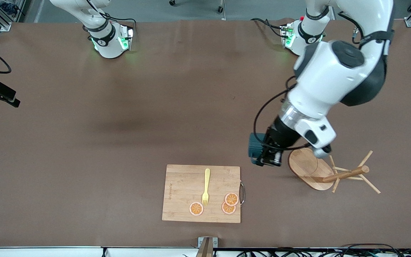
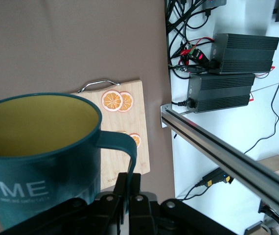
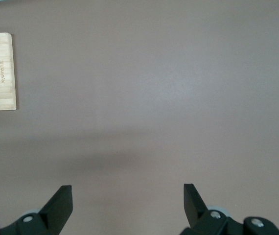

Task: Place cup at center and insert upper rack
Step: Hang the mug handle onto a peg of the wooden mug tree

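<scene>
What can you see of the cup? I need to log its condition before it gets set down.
The cup is a dark teal mug with a mustard-yellow inside, empty, with white lettering on its side and a small handle. It looks glazed. It is upright in the left wrist view, held by the left end effector, whose fingers close at the handle, up over the table beside the mug tree's oval base.

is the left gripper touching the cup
Touching. In the left wrist view the left gripper has its fingers shut on the handle of the cup, which it holds up.
</scene>
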{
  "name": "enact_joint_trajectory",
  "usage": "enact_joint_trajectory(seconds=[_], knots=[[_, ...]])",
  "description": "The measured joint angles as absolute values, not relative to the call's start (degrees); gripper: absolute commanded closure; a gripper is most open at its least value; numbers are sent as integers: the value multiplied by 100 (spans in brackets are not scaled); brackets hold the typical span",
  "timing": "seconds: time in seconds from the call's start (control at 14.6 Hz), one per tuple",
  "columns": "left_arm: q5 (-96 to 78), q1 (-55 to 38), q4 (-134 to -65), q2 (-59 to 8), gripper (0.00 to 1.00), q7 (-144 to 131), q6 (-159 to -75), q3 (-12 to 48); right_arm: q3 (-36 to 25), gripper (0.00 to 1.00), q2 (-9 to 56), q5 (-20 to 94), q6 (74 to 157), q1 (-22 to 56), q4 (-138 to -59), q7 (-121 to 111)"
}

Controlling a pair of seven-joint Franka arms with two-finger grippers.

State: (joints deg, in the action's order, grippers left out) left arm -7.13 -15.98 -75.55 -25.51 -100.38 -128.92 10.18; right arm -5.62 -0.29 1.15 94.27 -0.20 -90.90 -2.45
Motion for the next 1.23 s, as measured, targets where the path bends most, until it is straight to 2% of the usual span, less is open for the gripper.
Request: enact_joint_trajectory(seconds=[0.75,1.23], knots=[[-3210,47,-8193,-2553,99,-7111,-12487,1022,-558,0,-29,104,9377,-13,-9090,-247],[-4047,506,-8544,-2553,99,-6056,-12485,1023,-547,0,-27,-4,9349,-5,-9266,-250]])
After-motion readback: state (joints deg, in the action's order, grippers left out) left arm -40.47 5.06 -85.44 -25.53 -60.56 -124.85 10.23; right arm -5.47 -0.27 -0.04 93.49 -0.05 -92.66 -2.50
